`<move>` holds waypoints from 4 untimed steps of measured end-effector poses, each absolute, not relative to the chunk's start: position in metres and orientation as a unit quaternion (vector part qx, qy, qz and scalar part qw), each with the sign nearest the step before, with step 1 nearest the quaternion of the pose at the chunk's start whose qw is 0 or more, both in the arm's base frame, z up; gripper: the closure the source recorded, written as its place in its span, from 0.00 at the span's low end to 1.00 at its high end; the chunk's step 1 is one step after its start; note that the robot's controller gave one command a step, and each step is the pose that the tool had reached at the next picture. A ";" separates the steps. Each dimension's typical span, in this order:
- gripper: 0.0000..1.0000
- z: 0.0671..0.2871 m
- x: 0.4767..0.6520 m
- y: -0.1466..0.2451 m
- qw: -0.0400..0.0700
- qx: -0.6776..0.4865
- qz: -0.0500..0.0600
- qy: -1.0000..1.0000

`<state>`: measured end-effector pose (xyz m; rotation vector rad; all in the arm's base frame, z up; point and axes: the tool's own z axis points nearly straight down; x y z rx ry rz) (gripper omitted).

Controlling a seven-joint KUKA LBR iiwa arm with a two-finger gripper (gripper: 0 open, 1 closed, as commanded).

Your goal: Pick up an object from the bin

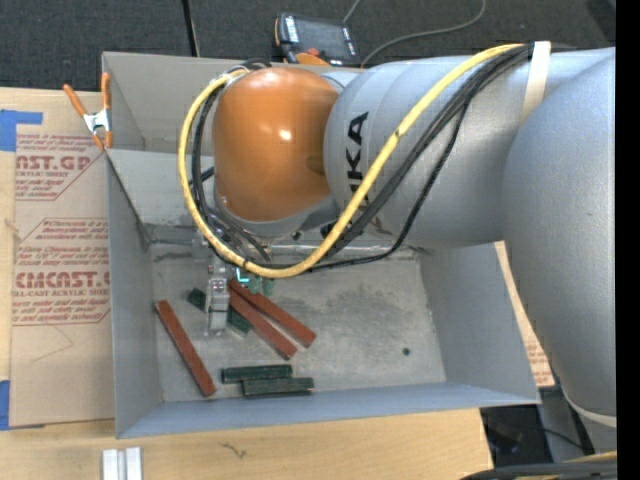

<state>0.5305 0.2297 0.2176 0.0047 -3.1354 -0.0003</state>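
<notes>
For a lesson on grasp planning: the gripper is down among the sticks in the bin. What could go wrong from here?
1. The gripper stands close beside two overlapping red-brown sticks and a small dark green piece; it may catch more than one, or nudge them aside.
2. The sticks lie flat on the bin floor, so one could slip out on lifting.

1. Beneath me, the grey metal bin (385,308) shows a scuffed floor.
2. A long red-brown stick (185,349) lies on it.
3. Right of that stick lie two shorter red-brown sticks (280,320) and two dark green bars (257,373).
</notes>
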 end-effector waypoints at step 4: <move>1.00 0.072 0.542 0.117 -0.004 0.081 -0.002 -0.997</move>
